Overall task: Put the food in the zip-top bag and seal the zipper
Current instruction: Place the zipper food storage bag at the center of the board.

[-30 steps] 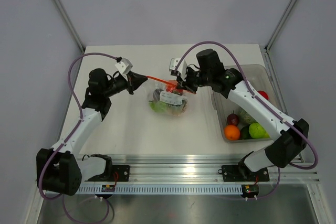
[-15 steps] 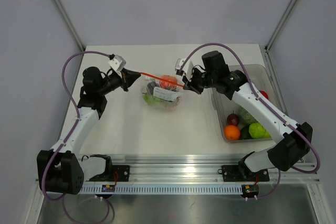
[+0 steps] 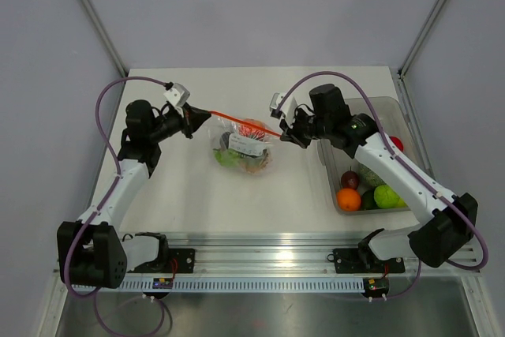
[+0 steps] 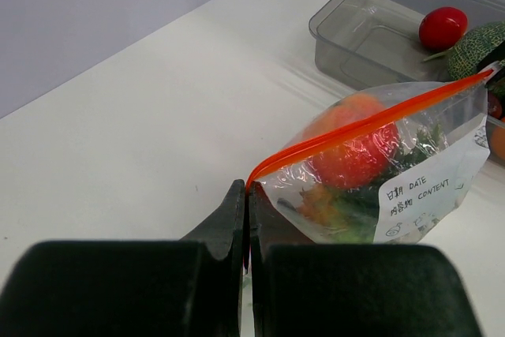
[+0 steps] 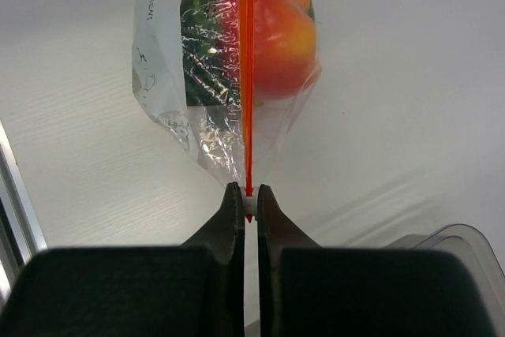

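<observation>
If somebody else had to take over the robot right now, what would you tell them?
Left gripper: shut on one end of the zipper.
Right gripper: shut on the other end.
Zip-top bag stretched between them, food inside.
Done: some food bagged; more toy fruit sits in the clear bin.
Left: check the zipper is sealed all along, then release.

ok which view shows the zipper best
Left wrist: the zipper runs almost its whole length across the frame, close up and from the side. Right wrist shows the zipper edge-on, cut off at the top. The top view gives only a thin, distant red line.
</observation>
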Motion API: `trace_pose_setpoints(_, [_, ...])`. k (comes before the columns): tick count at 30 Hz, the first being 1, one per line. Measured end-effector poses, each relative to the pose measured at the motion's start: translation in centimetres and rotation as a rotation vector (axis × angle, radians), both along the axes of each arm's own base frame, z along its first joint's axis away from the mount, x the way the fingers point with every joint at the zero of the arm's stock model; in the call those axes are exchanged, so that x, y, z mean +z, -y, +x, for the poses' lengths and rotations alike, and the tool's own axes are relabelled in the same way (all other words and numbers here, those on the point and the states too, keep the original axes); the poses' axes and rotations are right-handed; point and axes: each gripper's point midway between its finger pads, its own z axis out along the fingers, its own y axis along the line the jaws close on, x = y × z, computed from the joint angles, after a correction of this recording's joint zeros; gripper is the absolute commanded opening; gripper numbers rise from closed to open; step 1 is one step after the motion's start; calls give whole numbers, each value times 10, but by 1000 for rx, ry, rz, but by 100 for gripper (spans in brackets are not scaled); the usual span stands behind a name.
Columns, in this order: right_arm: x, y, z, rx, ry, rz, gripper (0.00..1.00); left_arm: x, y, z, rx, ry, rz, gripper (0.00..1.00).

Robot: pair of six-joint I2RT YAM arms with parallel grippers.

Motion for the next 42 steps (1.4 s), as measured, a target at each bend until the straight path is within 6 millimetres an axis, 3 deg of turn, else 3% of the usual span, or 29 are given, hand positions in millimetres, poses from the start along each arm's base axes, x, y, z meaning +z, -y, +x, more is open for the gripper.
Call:
trace_pose_setpoints(6, [1, 2, 6, -34, 11, 1, 0, 1, 0, 0, 0, -9, -14, 0])
trace_pose_setpoints(9, [5, 4, 18, -85, 37, 0, 0, 6, 2, 8, -3, -21, -32, 0])
trace_pose_setpoints(12, [11, 5, 39, -140, 68, -11, 0, 13, 3, 25, 3, -25, -49, 0])
trace_pose_setpoints(16, [27, 5, 83, -234, 163, -8, 3, 32, 2, 55, 15, 0, -83, 0])
trace_pose_setpoints(17, [32, 5, 92, -252, 187, -2, 6, 37, 2, 60, 19, 9, -89, 4])
trace_pose_setpoints(18, [39, 4, 99, -264, 211, 8, 12, 44, 2, 65, 23, 23, -96, 19])
trace_pose_setpoints(19, [44, 3, 103, -272, 228, 19, 31, 50, 1, 69, 26, 39, -102, 48])
trace_pose_setpoints(21, [51, 0, 105, -265, 244, 46, 58, 62, 1, 72, 33, 65, -115, 66])
trace_pose_setpoints(23, [56, -7, 102, -234, 244, 80, 78, 75, -1, 73, 48, 100, -122, 96])
trace_pose_setpoints(24, [56, -10, 97, -217, 239, 97, 82, 80, -3, 72, 61, 112, -124, 99])
trace_pose_setpoints(29, [28, -11, 64, -188, 168, 117, 87, 104, -15, 61, 150, 153, -146, 99])
trace_pose_setpoints(31, [19, -8, 58, -219, 130, 115, 99, 114, -21, 50, 185, 163, -149, 99])
trace_pose_setpoints(37, [20, 23, 64, -502, 64, 143, 99, 135, -38, 10, 287, 179, -157, 99])
trace_pose_setpoints(42, [28, 66, 73, -831, 64, 180, 99, 124, -54, -15, 392, 96, -177, 99])
